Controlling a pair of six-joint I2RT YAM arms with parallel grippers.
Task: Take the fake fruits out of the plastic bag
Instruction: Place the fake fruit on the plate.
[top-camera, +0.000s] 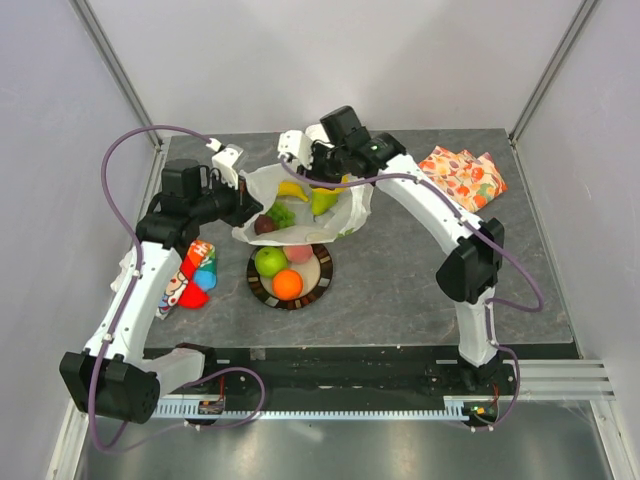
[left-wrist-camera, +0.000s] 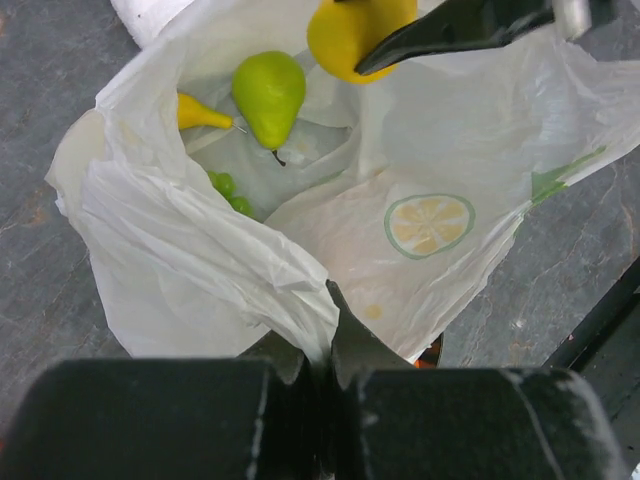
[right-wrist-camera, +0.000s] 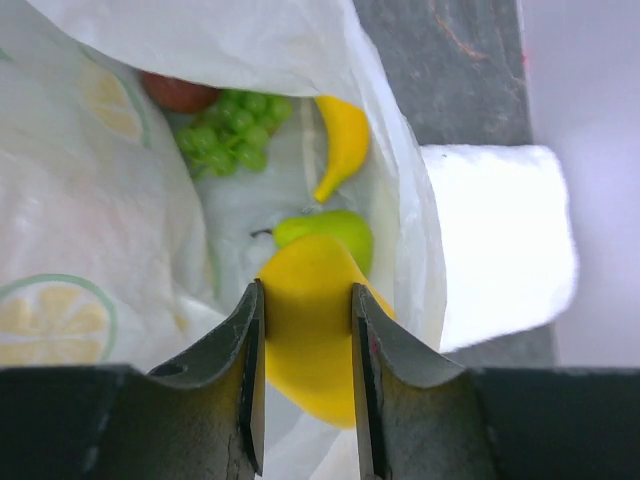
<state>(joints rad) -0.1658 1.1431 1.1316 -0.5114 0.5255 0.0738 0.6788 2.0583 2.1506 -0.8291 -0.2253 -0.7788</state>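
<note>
Partway open, right fingers around a yellow fruit

plastic bag: thin white film, crinkly, semi-transparent, faint sheen | banana: smooth yellow plastic, satin | pear: glossy green plastic | grapes: shiny green beads | right gripper: black matt plastic | table: dark grey, matt, stone-mottled | fabric: orange printed cloth, matt | roll: white, soft-looking, texture washed out

The bag is translucent white with a green-ringed yellow lemon-slice print. Banana yellow; pear, grapes and apple green; orange orange; plate dark-rimmed beige; cloth orange, fruit-patterned; table mottled grey.
</note>
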